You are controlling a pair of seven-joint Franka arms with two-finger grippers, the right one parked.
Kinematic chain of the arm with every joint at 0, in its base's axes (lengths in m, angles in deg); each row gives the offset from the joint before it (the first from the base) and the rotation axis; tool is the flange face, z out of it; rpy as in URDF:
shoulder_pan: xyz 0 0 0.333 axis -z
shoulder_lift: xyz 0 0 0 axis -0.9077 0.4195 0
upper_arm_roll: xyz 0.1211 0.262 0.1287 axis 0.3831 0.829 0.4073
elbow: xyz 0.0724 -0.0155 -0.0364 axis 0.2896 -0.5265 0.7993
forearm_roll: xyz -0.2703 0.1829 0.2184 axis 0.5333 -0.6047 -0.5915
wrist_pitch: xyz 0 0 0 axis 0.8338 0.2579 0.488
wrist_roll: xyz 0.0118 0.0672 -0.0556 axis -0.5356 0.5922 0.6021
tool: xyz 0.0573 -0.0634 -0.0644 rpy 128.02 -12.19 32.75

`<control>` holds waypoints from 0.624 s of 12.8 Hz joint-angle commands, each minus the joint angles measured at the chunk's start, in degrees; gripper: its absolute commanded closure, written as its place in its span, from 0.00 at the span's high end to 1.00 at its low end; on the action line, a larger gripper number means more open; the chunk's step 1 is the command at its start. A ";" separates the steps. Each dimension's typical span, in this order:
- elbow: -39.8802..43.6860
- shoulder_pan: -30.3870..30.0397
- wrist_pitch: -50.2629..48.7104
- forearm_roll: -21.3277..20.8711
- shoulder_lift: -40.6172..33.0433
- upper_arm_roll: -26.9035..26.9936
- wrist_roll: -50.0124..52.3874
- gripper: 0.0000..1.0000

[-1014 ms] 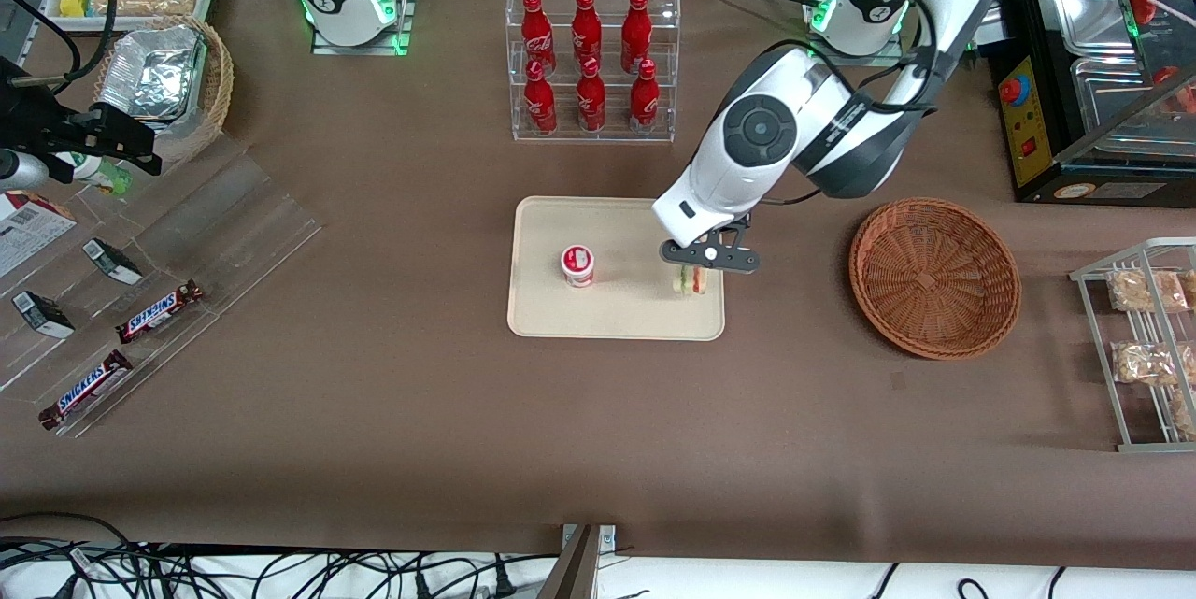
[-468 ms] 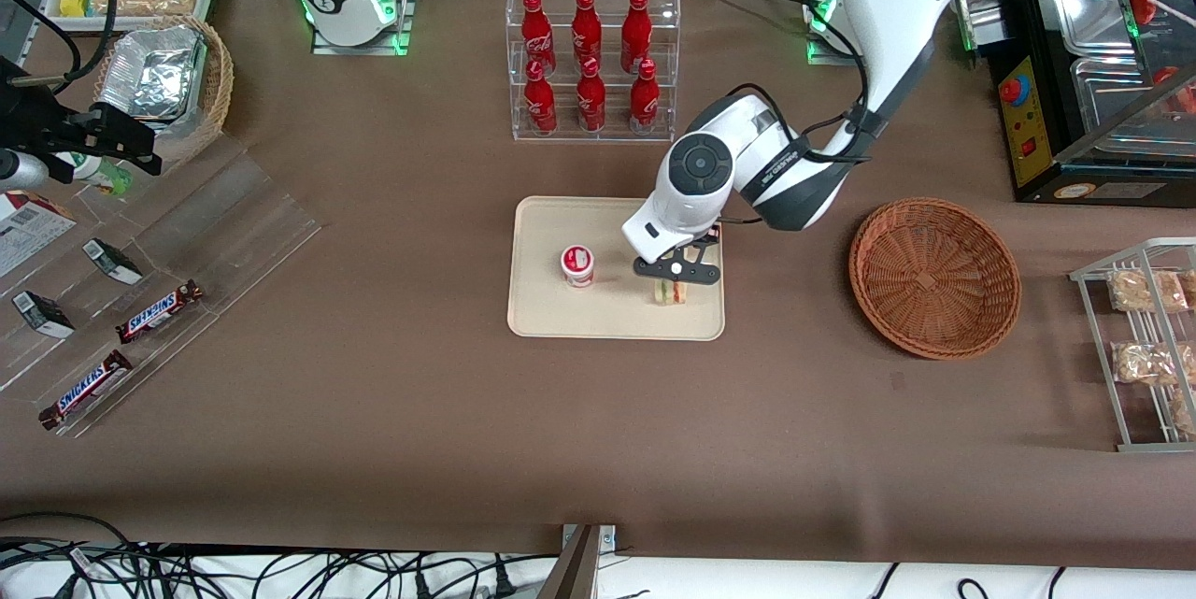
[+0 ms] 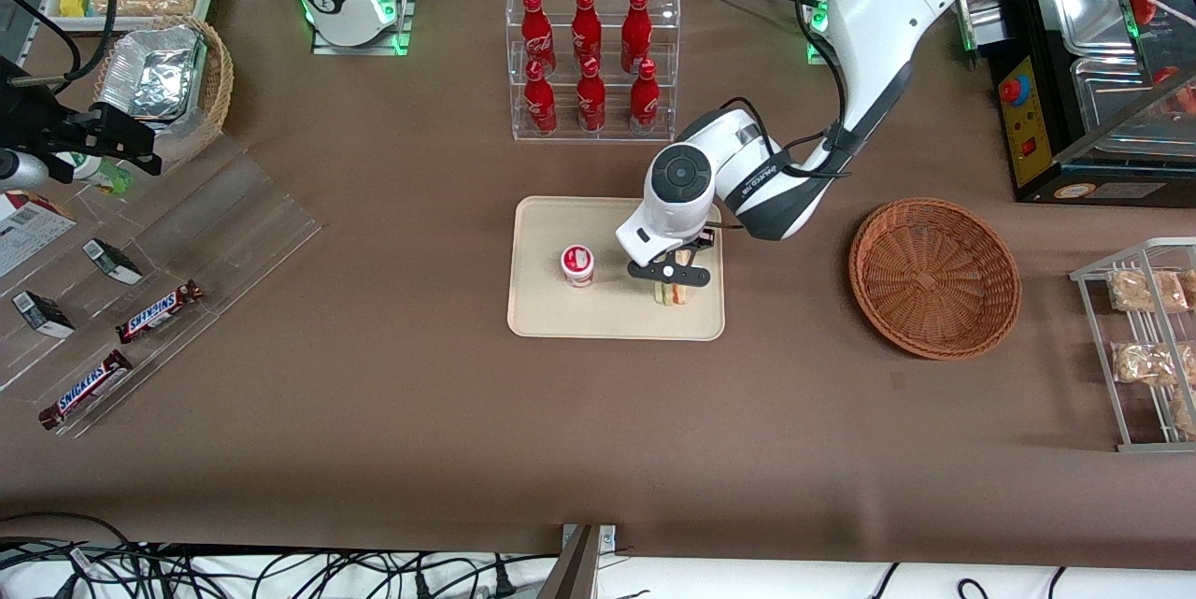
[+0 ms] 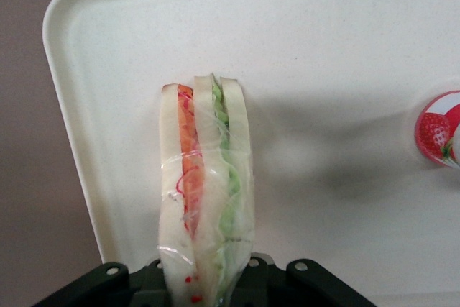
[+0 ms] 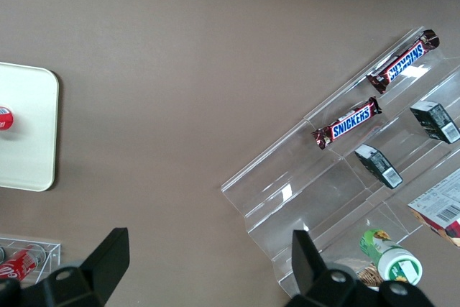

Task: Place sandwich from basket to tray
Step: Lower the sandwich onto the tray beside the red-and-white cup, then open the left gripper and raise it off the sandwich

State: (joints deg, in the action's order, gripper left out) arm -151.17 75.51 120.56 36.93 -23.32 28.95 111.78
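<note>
Lowered and shifted inward since a second ago, the pincer (image 3: 669,276) clamps the sandwich (image 3: 669,293) upright just over the cream tray (image 3: 547,314), so ease it down beside the yogurt cup (image 3: 577,264) before releasing; brown desk (image 3: 420,412), emptied basket (image 3: 934,277).
</note>
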 commanded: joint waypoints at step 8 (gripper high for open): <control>1.60 1.20 -1.10 -2.23 -0.63 0.56 2.36 1.00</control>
State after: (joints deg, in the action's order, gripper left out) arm -150.68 76.11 120.56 36.32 -22.75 29.01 112.55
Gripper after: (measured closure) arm 0.137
